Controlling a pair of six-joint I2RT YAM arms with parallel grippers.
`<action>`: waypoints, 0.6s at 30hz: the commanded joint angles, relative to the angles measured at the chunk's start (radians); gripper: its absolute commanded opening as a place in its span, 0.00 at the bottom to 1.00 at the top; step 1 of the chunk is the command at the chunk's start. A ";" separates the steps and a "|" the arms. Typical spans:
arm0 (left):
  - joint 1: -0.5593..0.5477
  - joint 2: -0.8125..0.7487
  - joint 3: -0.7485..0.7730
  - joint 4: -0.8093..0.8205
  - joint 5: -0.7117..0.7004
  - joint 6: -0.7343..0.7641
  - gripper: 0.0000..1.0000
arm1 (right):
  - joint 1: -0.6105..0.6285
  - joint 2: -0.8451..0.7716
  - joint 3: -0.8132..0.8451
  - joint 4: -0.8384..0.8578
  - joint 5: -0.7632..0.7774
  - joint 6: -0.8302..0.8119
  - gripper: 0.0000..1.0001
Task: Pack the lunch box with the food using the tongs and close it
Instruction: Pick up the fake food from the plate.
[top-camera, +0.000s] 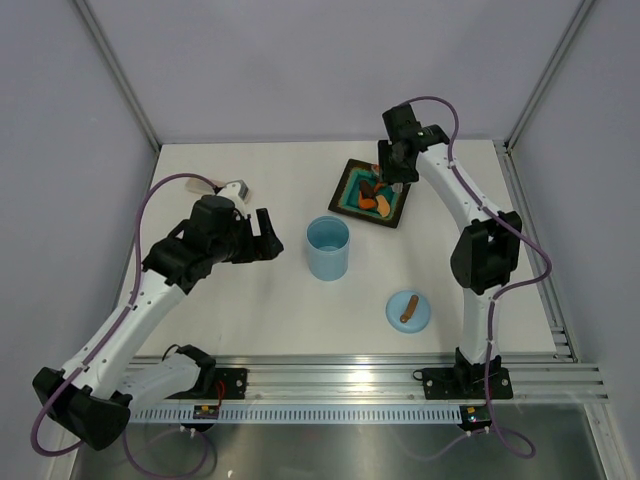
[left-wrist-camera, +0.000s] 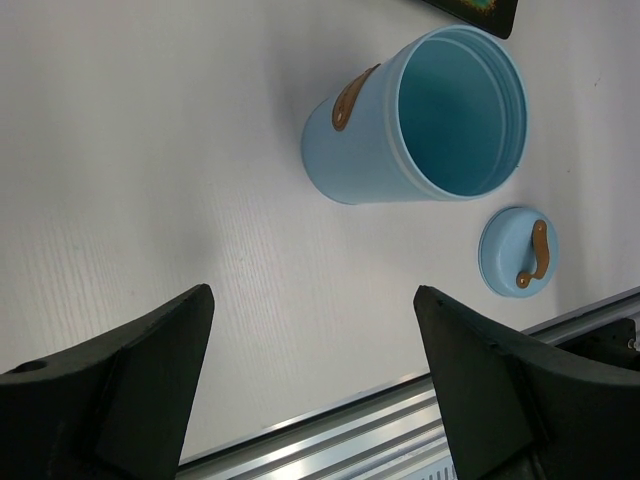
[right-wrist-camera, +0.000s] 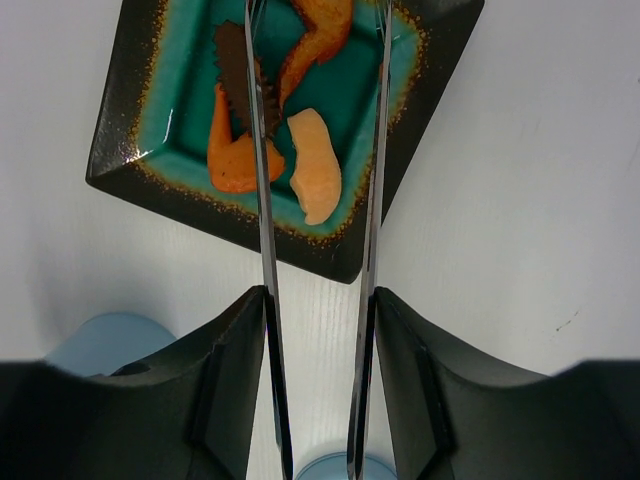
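The light blue lunch box (top-camera: 328, 248) (left-wrist-camera: 420, 120) stands upright and open mid-table, nothing showing inside it. Its round lid (top-camera: 408, 310) (left-wrist-camera: 518, 252) lies apart, nearer the front, brown bar up. Several orange and brown food pieces (top-camera: 375, 198) (right-wrist-camera: 315, 165) lie on the square teal plate (top-camera: 352, 172) (right-wrist-camera: 130, 150). My right gripper (top-camera: 395, 170) (right-wrist-camera: 320, 300) is shut on the silvery tongs (right-wrist-camera: 265, 200). The tongs' two arms stand spread over the plate, with their tips beyond the top of the right wrist view. My left gripper (top-camera: 265, 235) (left-wrist-camera: 315, 300) hangs open and empty, left of the lunch box.
An aluminium rail (top-camera: 400, 378) (left-wrist-camera: 400, 430) runs along the near table edge. White walls enclose the table on the left, back and right. A small grey and white object (top-camera: 232, 190) lies behind the left arm.
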 joint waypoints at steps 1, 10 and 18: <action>0.004 0.009 0.025 0.015 -0.013 0.020 0.86 | -0.004 0.028 0.066 -0.006 0.032 -0.030 0.54; 0.003 0.015 0.027 0.010 -0.015 0.030 0.86 | -0.004 0.082 0.093 -0.020 0.024 -0.039 0.52; 0.004 0.020 0.030 0.005 -0.012 0.037 0.86 | -0.004 0.056 0.086 -0.028 0.013 -0.035 0.45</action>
